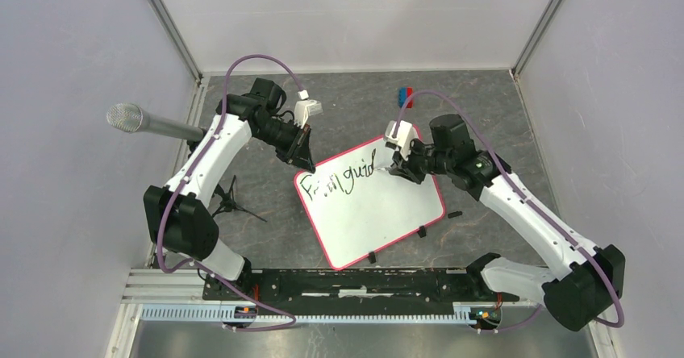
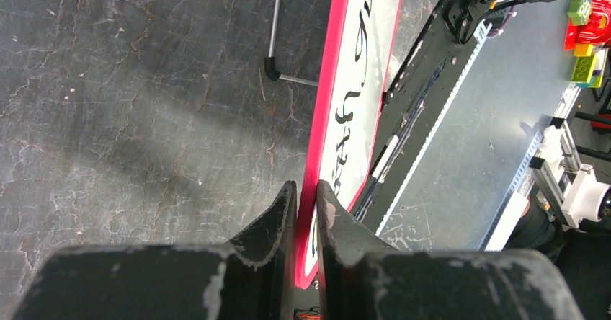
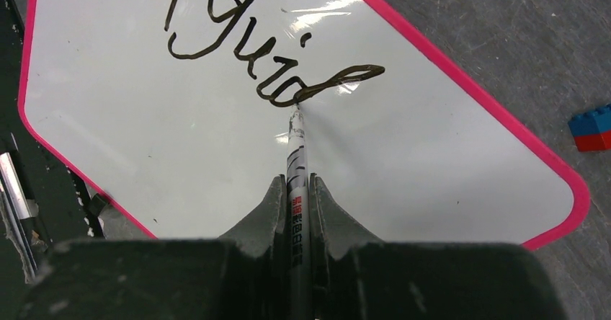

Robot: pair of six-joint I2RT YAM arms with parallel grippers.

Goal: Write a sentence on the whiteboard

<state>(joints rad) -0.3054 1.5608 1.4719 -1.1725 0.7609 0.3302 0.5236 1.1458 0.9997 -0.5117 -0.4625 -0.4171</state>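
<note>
Table (image 1: 266, 237): dark marbled grey, with a black rail along the near edge.
Whiteboard (image 1: 379, 213): propped up mid-table, turned at an angle, black clips on its near long edge.
Microphone (image 1: 149, 122): stands up near the left wall, well apart from the board.
Left gripper (image 2: 308, 190): clenched on the board's red rim at the far-left corner, one finger on each side of the edge.
Right gripper (image 3: 297, 183): over the board's far-right part, clamped around the marker; in the top view it hides that corner.
Tripod (image 1: 230, 203): small and black, on the table left of the board.
Sentence (image 3: 245, 42): partial, the last letters reading "guid".
Marker (image 3: 296, 154): tip touching the foot of the "d".
Blocks (image 1: 405, 96): red and blue, beyond the board.
Black piece (image 1: 455, 214): just beside the board's right edge.
</note>
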